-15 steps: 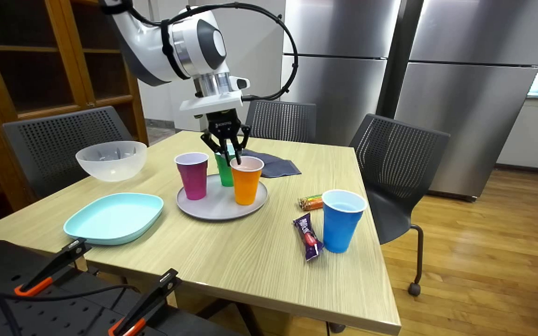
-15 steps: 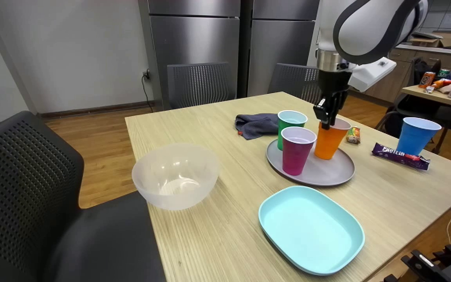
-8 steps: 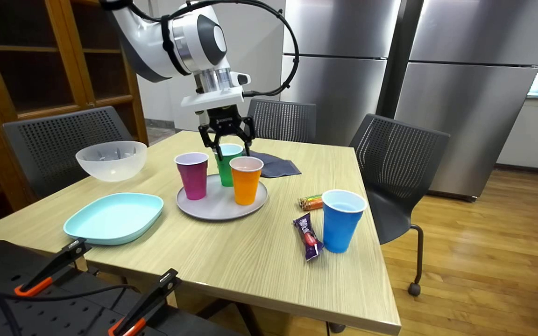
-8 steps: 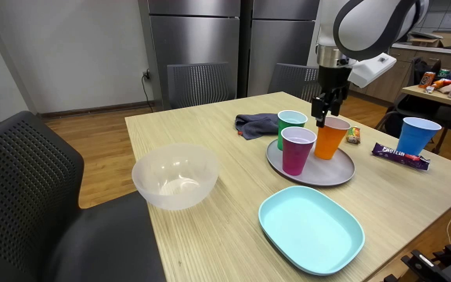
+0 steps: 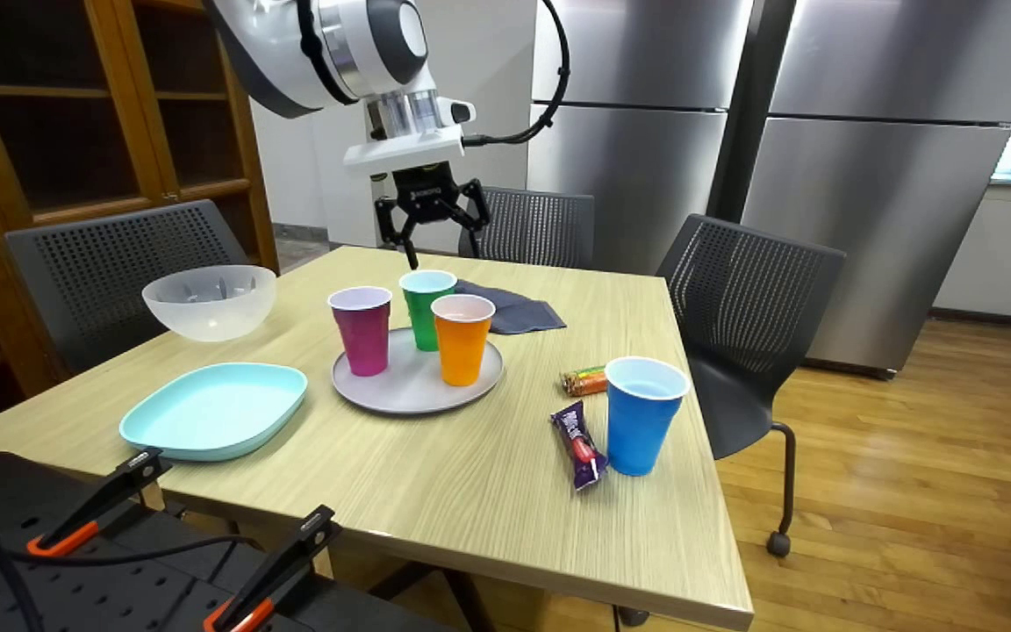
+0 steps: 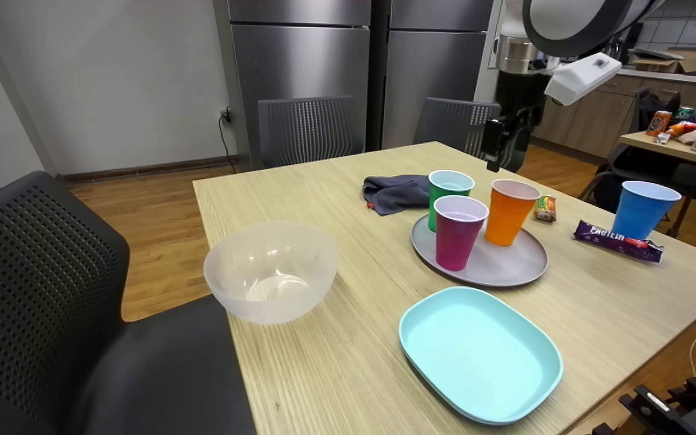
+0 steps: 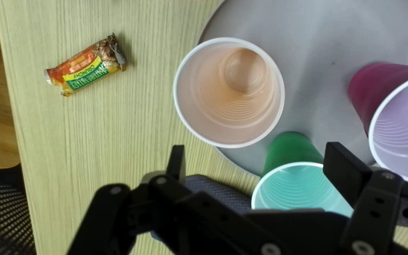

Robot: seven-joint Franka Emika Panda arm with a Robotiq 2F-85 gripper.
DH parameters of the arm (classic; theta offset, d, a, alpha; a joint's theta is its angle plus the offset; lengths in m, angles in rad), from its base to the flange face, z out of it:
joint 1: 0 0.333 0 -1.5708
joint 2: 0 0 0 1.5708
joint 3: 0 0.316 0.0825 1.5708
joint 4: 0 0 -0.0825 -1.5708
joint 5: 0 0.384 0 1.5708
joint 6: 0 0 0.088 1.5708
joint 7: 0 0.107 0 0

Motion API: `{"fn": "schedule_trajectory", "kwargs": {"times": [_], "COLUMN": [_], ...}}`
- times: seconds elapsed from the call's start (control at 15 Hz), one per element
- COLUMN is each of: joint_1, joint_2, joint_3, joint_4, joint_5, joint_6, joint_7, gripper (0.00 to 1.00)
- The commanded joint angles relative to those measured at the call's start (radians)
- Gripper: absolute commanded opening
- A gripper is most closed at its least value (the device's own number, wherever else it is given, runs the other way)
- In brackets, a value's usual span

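Now that the gripper [image 5: 444,258] has lifted off the orange plastic cup [image 5: 462,351], in an exterior view: jaws spread, empty. In an exterior view: that cup freed, upright on the grey round plate [image 6: 511,270], right of the magenta cup [image 6: 458,237]. Wrist view: green cup [image 7: 294,177], ungripped.

Smooth, lightly glossy plastic forms the orange cup [image 5: 462,353], green cup [image 5: 422,321], purple cup [image 5: 365,341] and blue cup [image 5: 641,428], in contrast to the matt gray plate [image 5: 411,391] and wood-grained table [image 5: 505,491]. Thin, shiny film makes up the purple wrapper [image 6: 618,241], while the bowl [image 5: 209,318] looks frosted and translucent. The dark cloth [image 6: 397,193] appears soft and dull, and the refrigerators [image 5: 865,237] show brushed metal.
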Motion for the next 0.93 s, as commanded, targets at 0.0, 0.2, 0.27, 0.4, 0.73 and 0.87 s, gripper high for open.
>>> {"fn": "schedule_trajectory", "kwargs": {"times": [0.0, 0.2, 0.27, 0.4, 0.73, 0.87], "joint_1": [-0.032, -0.045, -0.052, -0.078, -0.140, -0.158], "joint_2": [-0.063, -0.084, -0.088, -0.090, -0.090, -0.083], "joint_3": [0.017, 0.002, -0.002, -0.002, -0.020, -0.032], "joint_4": [-0.010, -0.005, 0.000, 0.009, 0.034, 0.048], "joint_5": [0.045, 0.062, 0.073, 0.127, 0.263, 0.288], "joint_6": [-0.043, -0.058, -0.078, -0.115, -0.171, -0.190], "joint_7": [-0.040, -0.005, -0.002, -0.021, -0.030, -0.018], "gripper": [1.00, 1.00, 1.00, 1.00, 1.00, 1.00]}}
